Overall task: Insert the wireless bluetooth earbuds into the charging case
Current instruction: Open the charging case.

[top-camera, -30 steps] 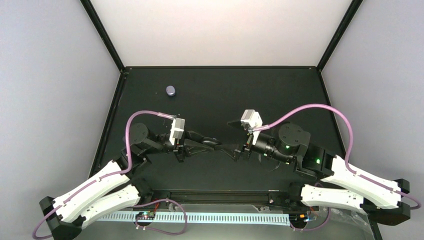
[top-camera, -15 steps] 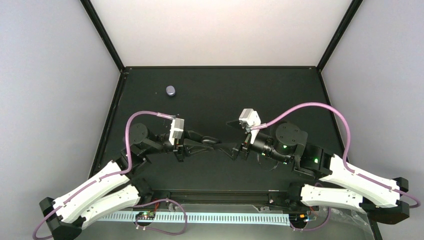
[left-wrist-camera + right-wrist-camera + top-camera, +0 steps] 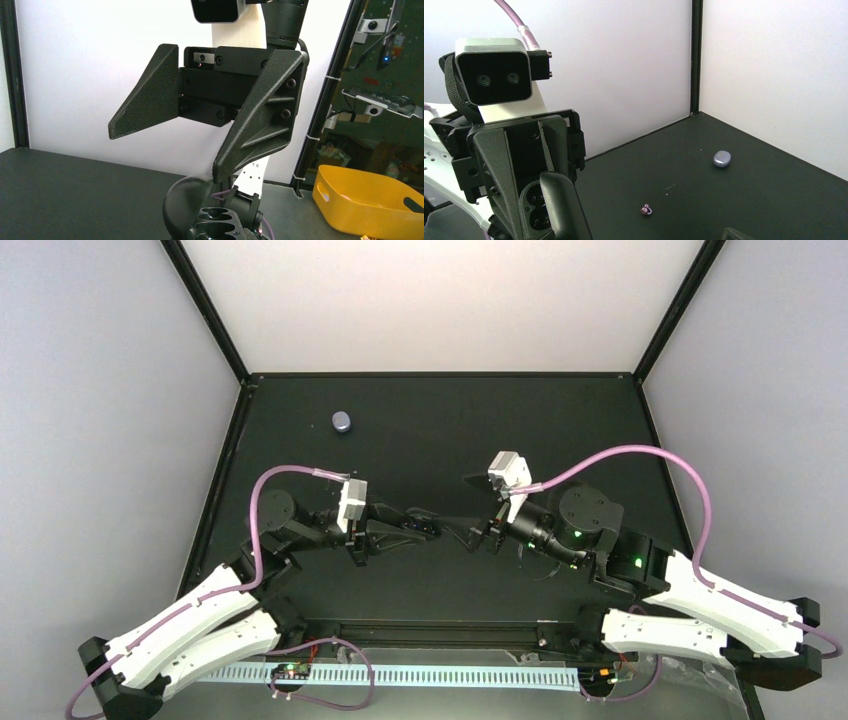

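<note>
Left gripper was clenched, right gripper gaped wide, nose to nose mid-table. The charging case sat open in the left gripper, one earbud lying loose on the table. Best bet: drop squarely over it and pinch slowly.

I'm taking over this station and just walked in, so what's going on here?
The left gripper, jaws shut, and the right gripper, jaws open, face each other over the middle of the table. The left one holds the open charging case. One earbud lies loose on the table.
</note>
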Motion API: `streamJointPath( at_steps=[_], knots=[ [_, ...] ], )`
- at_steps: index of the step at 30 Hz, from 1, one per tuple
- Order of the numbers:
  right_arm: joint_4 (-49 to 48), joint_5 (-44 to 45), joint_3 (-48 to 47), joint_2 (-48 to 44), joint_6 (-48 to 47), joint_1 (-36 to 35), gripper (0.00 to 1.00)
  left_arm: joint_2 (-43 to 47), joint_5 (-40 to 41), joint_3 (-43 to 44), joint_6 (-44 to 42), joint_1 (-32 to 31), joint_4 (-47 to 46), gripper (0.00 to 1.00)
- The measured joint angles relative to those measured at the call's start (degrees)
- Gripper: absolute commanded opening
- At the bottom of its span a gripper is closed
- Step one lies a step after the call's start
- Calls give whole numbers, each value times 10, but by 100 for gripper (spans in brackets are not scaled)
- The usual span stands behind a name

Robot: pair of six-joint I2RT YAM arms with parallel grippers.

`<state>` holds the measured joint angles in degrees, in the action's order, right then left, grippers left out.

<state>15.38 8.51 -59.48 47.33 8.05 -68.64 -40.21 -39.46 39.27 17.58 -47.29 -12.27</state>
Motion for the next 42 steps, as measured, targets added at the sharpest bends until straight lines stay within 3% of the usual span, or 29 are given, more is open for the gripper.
streamJointPath(
  at_steps=[11,20,32,42],
  knots=[
    [3,0,-2,16,1,0,81,1,11,-13,16,0,-2,1],
    [9,-1,-5,31,3,0,53,1,7,-13,17,0,-11,2],
    [12,-76,-12,40,-24,1,36,-4,-14,-13,16,0,-14,1],
    [18,-132,-19,45,-47,2,12,-13,-32,-13,15,0,-19,2]
  ],
)
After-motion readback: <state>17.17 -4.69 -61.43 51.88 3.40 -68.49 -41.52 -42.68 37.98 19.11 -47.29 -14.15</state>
